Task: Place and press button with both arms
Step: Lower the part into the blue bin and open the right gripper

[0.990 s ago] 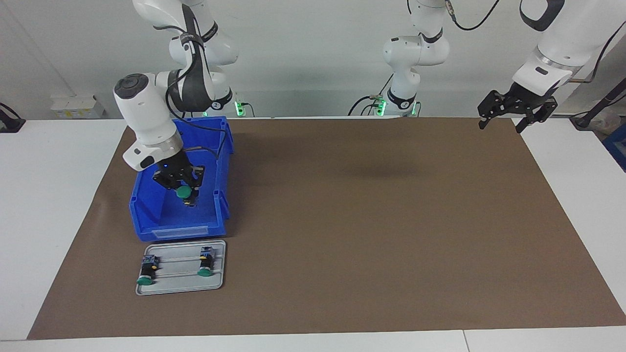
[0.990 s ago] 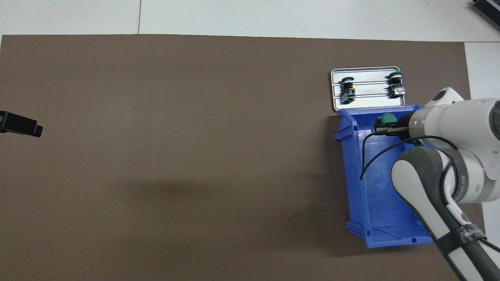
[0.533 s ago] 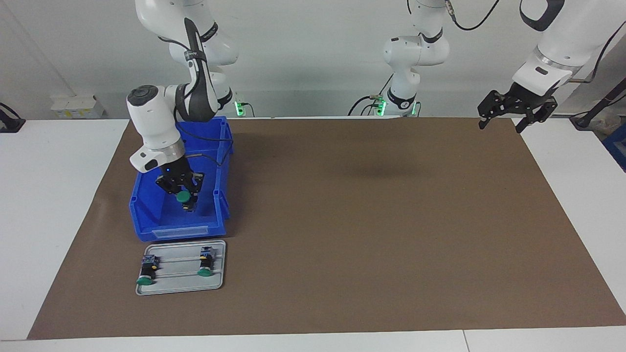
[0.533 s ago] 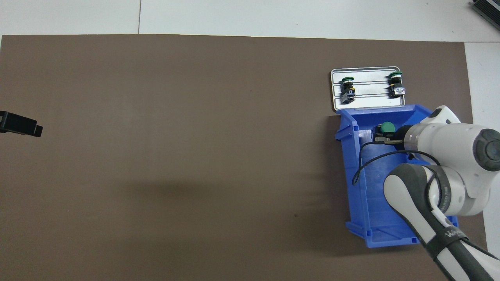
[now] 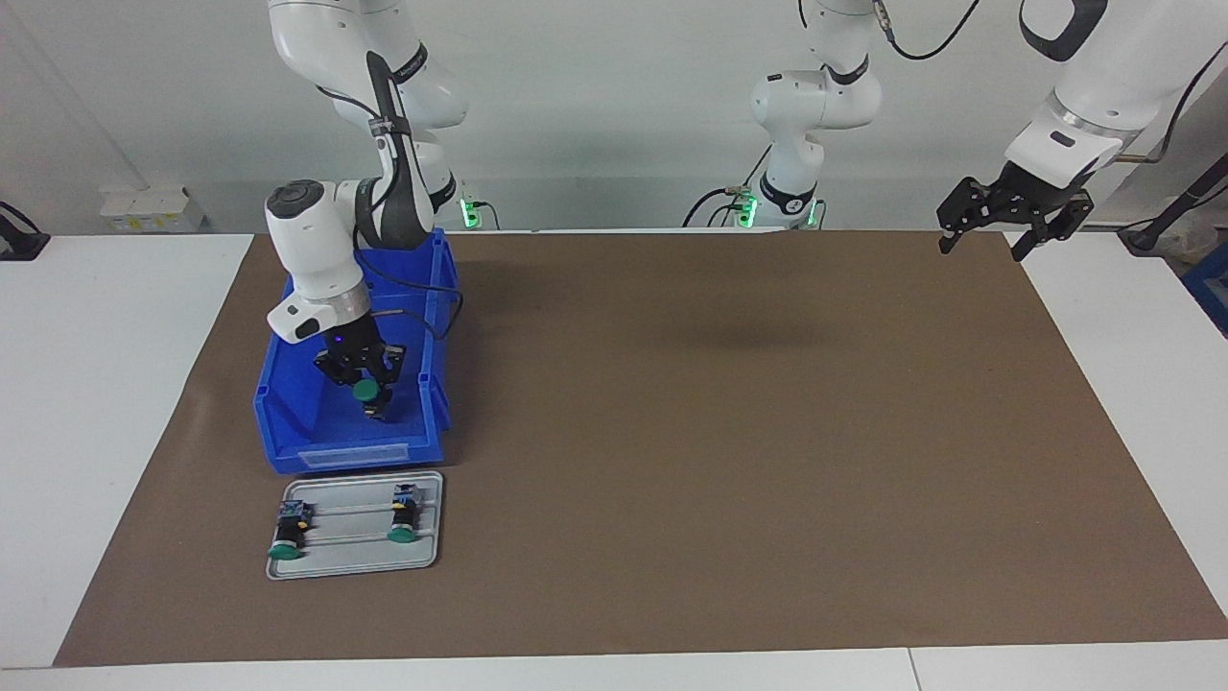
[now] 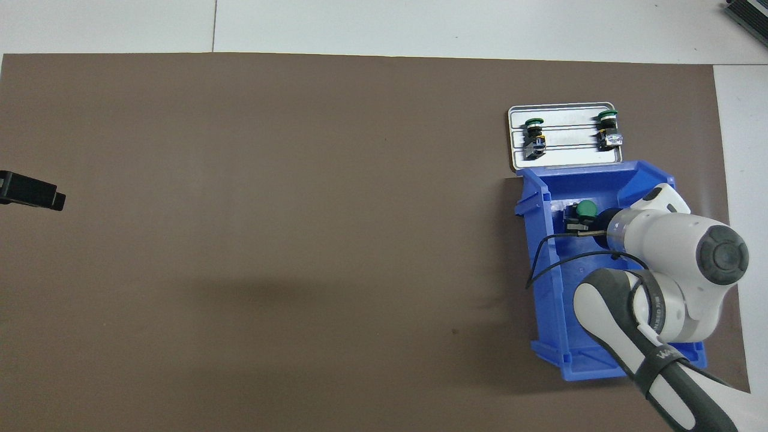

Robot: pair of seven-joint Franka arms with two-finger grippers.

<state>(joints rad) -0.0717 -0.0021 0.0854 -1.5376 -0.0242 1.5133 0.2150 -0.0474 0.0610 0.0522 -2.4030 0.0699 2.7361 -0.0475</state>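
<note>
My right gripper (image 5: 367,396) is shut on a green-capped button (image 5: 365,391), cap tilted up, and holds it low inside the blue bin (image 5: 288,422). From overhead the same button (image 6: 586,209) shows just past the right gripper (image 6: 577,219), over the part of the blue bin (image 6: 543,312) farthest from the robots. Two more buttons (image 5: 285,530) (image 5: 404,513) lie on the grey tray (image 5: 355,566), which sits against the bin's outer wall. My left gripper (image 5: 981,251) hangs open and empty over the mat corner at the left arm's end; only the left gripper's tip (image 6: 33,192) shows overhead.
A brown mat (image 5: 729,432) covers most of the white table. The grey tray (image 6: 570,157) with its two buttons (image 6: 534,137) (image 6: 607,129) lies farther from the robots than the bin. A black cable loops from the right wrist over the bin wall.
The right gripper has come down into the bin with the button, its wrist swinging more upright. The left arm has stayed still.
</note>
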